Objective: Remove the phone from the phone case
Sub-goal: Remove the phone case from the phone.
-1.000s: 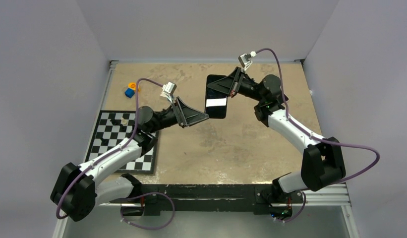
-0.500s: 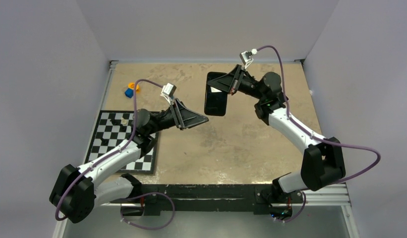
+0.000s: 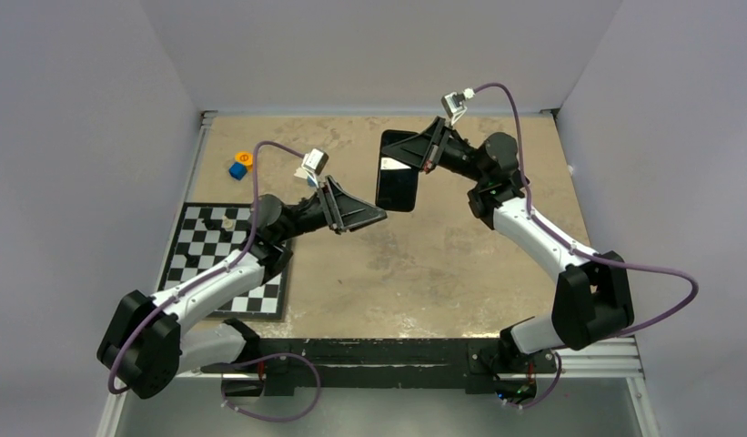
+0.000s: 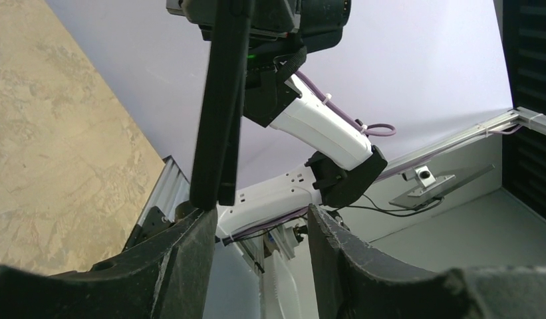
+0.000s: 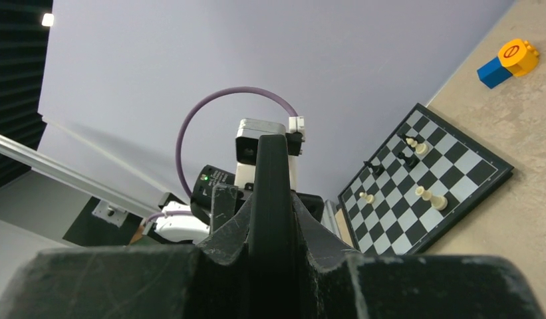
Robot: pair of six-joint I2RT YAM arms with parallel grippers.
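- Now the right gripper (image 3: 419, 157) is clamped on the phone (image 3: 397, 182) and holds it in the air over the far middle of the bench (image 3: 424, 273), clear of the surface.
- From the right wrist view the slab stands edge-on, pinched tight between both fingers.
- The phone case (image 3: 382, 173) looks to be on still; from the left wrist I see two dark layers along the edge but no gap between them.
- Change over the last second: the bright band of glare on the phone's face has moved higher up, and the right wrist has shifted it a little. The free lower end now points toward the left arm.
- The left gripper (image 3: 378, 217) has hardly moved. Its jaws stand partly open and hold nothing.
- From the left wrist view, the phone's lower end hangs just above my left finger (image 4: 183, 246), not yet between the two. Touching or just apart, I cannot tell.
- My reading: this is the hand-over set-up. One gripper steadies, the other must catch the case lip and peel.
- Next move, as I judge it, needs the left jaws shifted sideways under that end before closing.
- Risk: a glancing push could twist the phone in the right grip.
- Chessboard (image 3: 226, 259) and the blue and orange blocks (image 3: 240, 165) sit well off to the left, out of the way.
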